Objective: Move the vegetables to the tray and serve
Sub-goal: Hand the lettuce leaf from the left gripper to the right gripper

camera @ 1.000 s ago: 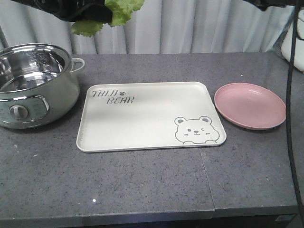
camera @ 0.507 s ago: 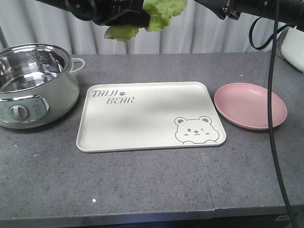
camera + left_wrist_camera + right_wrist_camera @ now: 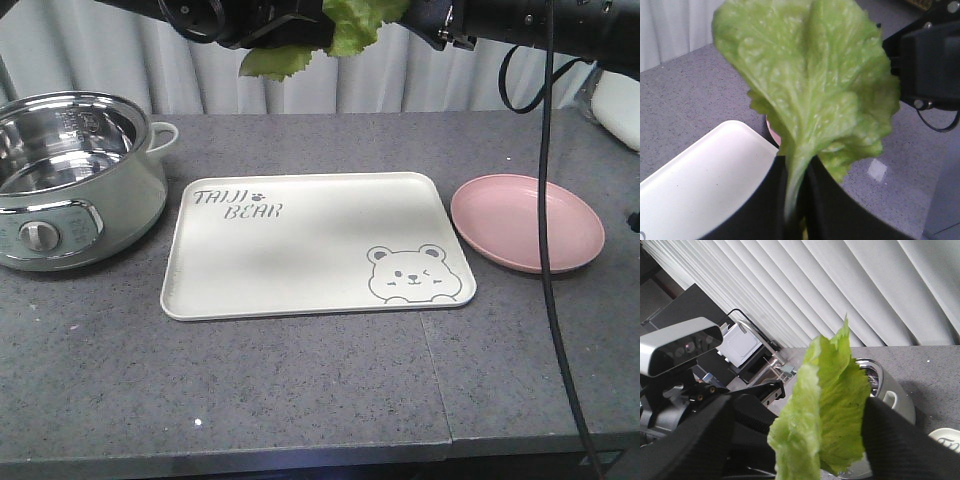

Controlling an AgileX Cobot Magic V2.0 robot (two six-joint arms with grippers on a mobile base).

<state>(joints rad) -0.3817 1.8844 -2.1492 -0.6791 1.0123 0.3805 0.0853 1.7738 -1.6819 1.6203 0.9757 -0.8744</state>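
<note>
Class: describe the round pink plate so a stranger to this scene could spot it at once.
On the grey speckled countertop lies a large cream rectangular tray. Beside its bear-face end, opposite the steel-lined green pot, sits the round pink plate, not touching it. It alone is pink and shallow.

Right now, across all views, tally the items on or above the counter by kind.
lettuce leaf: 1
cream tray: 1
pink plate: 1
electric pot: 1
white object: 1
Total: 5
</note>
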